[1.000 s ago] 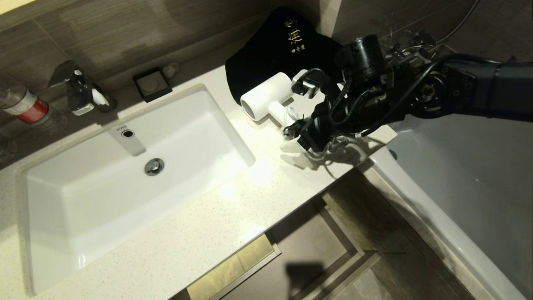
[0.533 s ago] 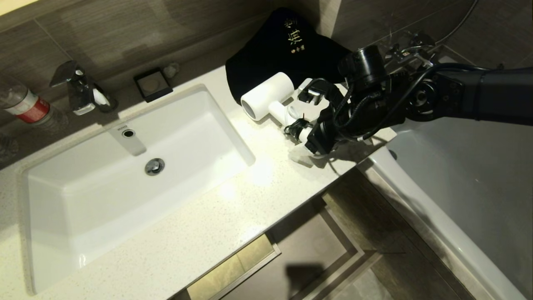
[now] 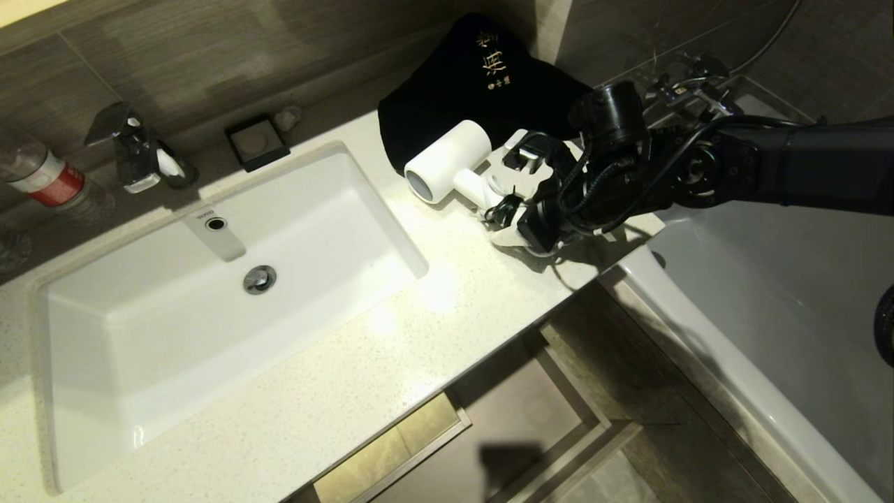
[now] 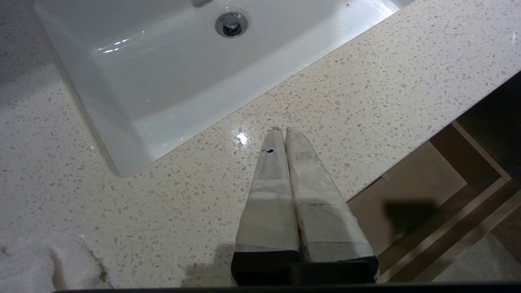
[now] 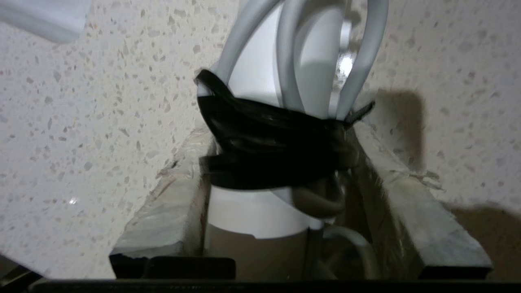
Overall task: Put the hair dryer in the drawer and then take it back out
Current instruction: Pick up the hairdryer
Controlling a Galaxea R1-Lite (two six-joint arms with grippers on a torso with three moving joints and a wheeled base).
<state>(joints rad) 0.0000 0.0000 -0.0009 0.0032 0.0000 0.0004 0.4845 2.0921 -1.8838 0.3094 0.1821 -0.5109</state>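
Right gripper [image 5: 276, 191] fingers around hair dryer [image 3: 447, 164] handle

Black right arm [image 3: 803, 164] w/ looped black cables; tools w/ 2 grey taped fingers [image 4: 309, 195].

Speckled stone counter [image 3: 391, 377], white sink [image 3: 126, 391], wood-grain wall [image 3: 209, 63].

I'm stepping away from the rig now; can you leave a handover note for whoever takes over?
Right claw: closing around the hair dryer handle and strapped cord; firm grip not confirmed.
Left claw: shut, empty, parked above the countertop beside the sink.
Hair dryer lies on the counter in front of the black bag.
The drawer is open below the counter.
Done: nothing stowed.
Left: lift, place in drawer, take out.
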